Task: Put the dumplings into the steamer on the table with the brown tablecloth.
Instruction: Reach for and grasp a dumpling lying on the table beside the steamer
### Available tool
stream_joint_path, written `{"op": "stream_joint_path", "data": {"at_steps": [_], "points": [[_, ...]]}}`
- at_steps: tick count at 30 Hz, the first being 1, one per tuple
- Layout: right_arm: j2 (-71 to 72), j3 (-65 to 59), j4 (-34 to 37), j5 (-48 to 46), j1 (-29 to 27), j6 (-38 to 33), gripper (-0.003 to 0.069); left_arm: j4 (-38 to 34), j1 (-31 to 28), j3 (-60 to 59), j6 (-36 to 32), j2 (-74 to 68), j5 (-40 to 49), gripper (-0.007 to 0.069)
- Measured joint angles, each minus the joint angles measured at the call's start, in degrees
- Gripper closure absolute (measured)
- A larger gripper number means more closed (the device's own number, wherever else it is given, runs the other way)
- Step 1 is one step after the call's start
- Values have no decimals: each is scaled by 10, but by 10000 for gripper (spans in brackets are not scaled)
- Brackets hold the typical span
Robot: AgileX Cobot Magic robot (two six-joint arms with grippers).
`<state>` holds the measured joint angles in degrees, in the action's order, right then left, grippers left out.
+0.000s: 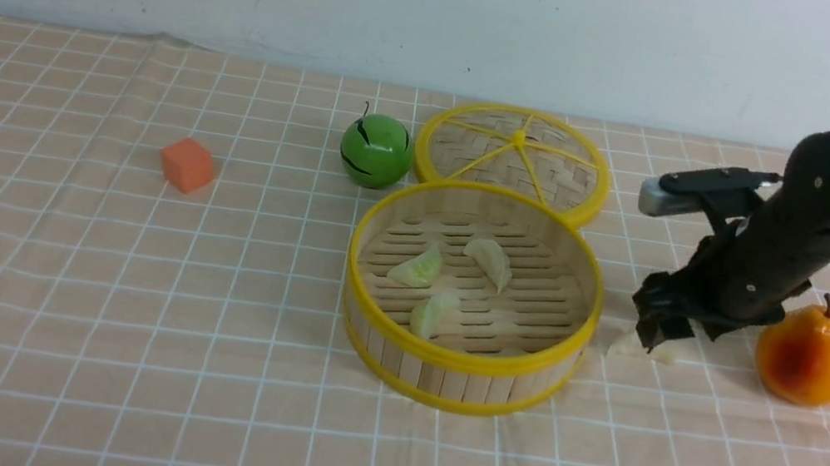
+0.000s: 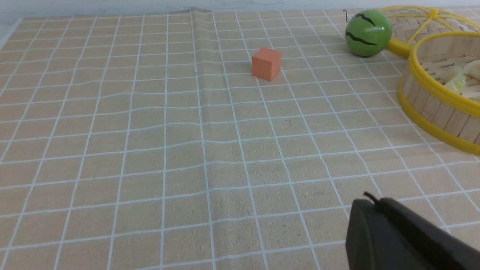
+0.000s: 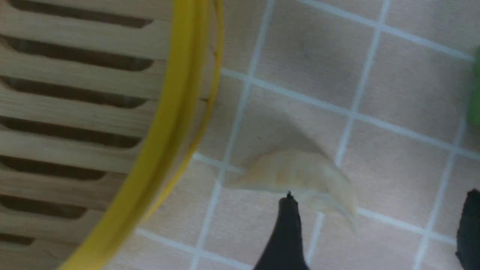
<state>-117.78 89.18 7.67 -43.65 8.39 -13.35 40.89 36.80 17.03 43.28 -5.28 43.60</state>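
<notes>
Bamboo slats form the floor of the steamer (image 1: 461, 363), which stands in the middle of the tablecloth (image 1: 73, 311) covering the table. Three dumplings lie inside it. A pale green dumpling (image 1: 416, 265) and a cream dumpling (image 1: 490, 262) are toward the far side, and a second green dumpling (image 1: 433, 314) is nearer the front wall.

The fourth dumpling (image 1: 636, 348), cream-white, lies on the cloth just outside the steamer's right wall. The right gripper (image 1: 656, 328) hangs directly over it with its jaws spread wide. In the right wrist view one dark fingertip (image 3: 287, 225) sits at the dumpling's edge and the other stands well off to the side, so nothing is pinched. The steamer's yellow rim rises between this dumpling and the slatted floor.

A yellow-and-red pear (image 1: 806, 353) stands just beside the right arm, on its outer side. The flat woven lid (image 1: 514, 157) lies just behind the steamer, and a green ball (image 1: 376, 150) with black stripes rests beside the lid's left edge. An orange cube (image 1: 187, 164) sits alone, well to the left.

The left gripper (image 2: 375, 221) shows only as a dark shape in the corner of its own wrist view. It is over bare cloth, pressed together and holding nothing.
</notes>
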Motion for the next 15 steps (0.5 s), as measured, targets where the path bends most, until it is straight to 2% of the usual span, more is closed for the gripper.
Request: {"op": "stream_joint_path", "data": {"at_steps": [3, 8, 12, 15], "points": [[-12, 0, 47, 11, 5, -43, 96, 0, 0, 0, 0, 0, 0, 638], [-39, 1, 69, 0, 7, -75, 112, 0, 0, 0, 1, 0, 0, 638], [-41, 3, 66, -4, 7, -96, 170, 1, 0, 0, 1, 0, 0, 638], [-42, 5, 61, -5, 5, -126, 304, 1, 0, 0, 1, 0, 1, 638]]}}
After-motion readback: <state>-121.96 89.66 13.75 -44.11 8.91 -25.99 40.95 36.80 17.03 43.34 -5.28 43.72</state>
